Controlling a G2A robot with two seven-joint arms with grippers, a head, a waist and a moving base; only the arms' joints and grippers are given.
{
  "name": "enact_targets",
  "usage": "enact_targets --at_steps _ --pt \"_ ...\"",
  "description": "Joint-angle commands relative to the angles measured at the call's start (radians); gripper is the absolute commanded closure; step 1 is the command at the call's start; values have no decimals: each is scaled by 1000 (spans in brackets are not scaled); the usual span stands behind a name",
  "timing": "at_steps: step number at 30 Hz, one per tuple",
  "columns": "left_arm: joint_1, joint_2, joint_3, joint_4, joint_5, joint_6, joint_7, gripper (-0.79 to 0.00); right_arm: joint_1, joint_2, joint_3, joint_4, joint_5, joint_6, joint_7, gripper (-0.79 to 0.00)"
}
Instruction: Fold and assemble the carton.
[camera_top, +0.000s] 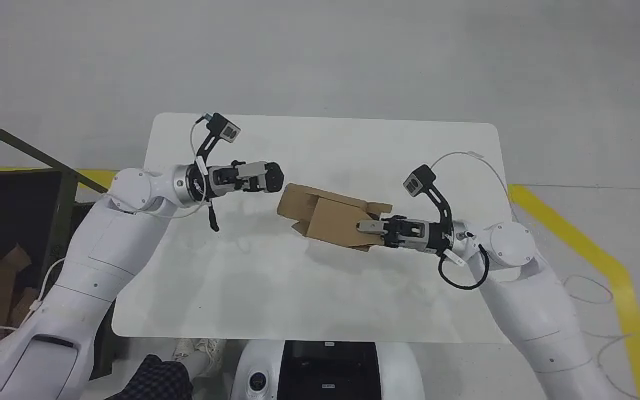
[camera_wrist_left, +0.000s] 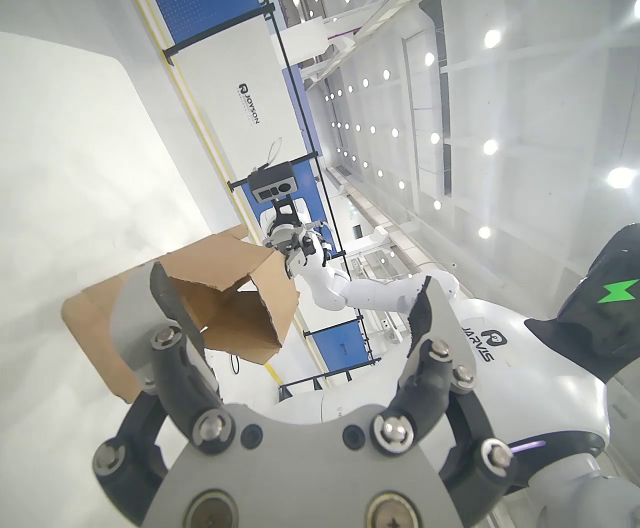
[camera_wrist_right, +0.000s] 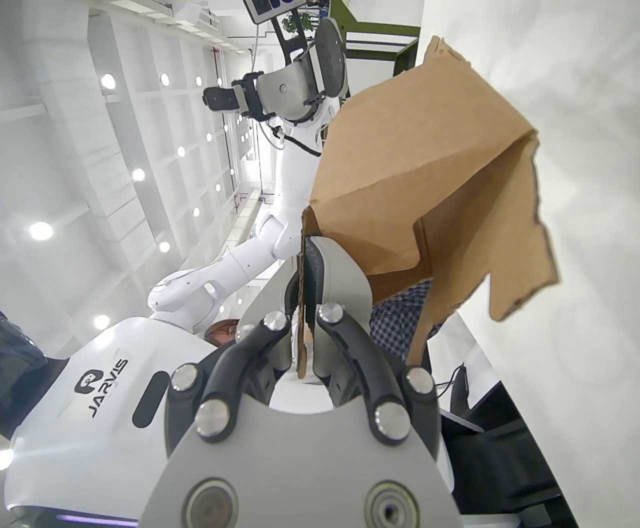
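Closest to the lens, the right gripper (camera_wrist_right: 306, 272) has its two fingers pressed together on a thin cardboard edge of the carton (camera_wrist_right: 425, 150), with the panel sandwiched between the pads. From above, this gripper (camera_top: 372, 227) meets the carton (camera_top: 325, 212) at the end that faces the right edge of the table (camera_top: 300, 290).

The carton is plain brown cardboard, partly opened into a slanted sleeve, and its end flaps hang loose with ragged borders. It sits over the middle of the table, lengthwise between the two arms. Whether its underside rests on the surface cannot be told.

The left gripper (camera_wrist_left: 295, 280) has its fingers spread wide apart and holds nothing. It faces the carton's (camera_wrist_left: 220, 260) open end, where the hollow inside and one hanging flap are visible. From above, the left gripper (camera_top: 272, 177) is just beside the carton's corner nearest the left edge of the table. Contact there cannot be made out.
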Motion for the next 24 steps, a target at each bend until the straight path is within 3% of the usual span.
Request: enact_targets --at_steps 1,19,24 --pt "-1 -5 12 5 -6 20 -11 -785 3 -4 -10 8 9 -4 -26 0" --pt "-33 -49 61 69 -84 57 -126 -785 48 -22 -73 24 26 6 -88 0" --pt "-35 -57 66 74 -138 92 -230 -785 49 -24 -71 28 33 6 -108 0"
